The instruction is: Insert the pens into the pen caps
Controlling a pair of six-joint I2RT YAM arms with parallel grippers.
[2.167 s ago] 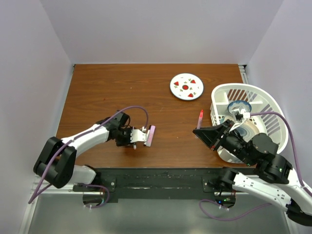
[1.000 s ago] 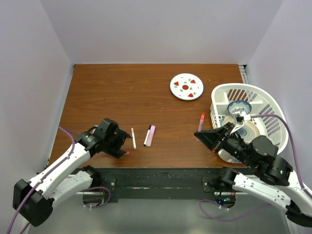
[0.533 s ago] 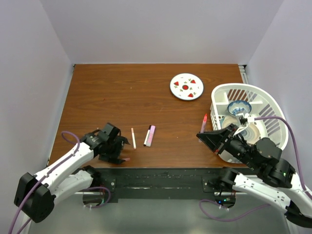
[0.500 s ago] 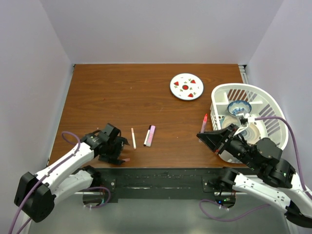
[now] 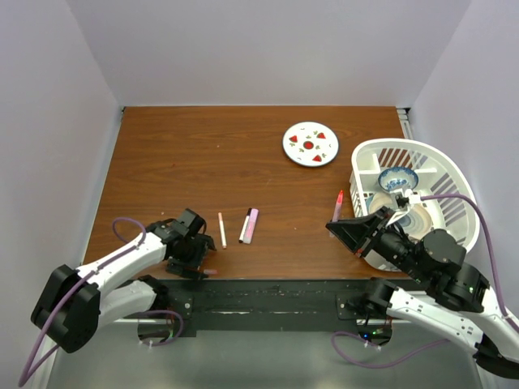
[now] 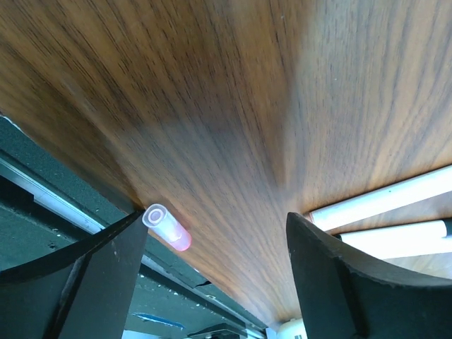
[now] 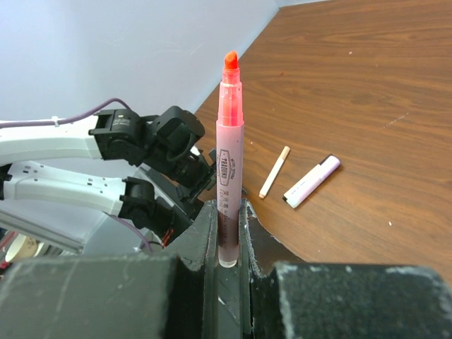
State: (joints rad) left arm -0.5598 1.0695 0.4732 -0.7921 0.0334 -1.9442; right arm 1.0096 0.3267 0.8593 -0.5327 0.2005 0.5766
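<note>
At the near edge of the wooden worktop (image 5: 186, 154) a pink pen cap (image 6: 167, 227) is straddled by the released left jaws, while an orange-tipped highlighter (image 7: 229, 141) is clenched upright by the right jaws; the cap probably needs grasping next.

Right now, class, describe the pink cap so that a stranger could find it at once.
Go to the near edge of the table, at the open left gripper. The cap lies right at that edge, beside one finger. It is a stubby pink tube, far shorter than the pens farther in.
</note>
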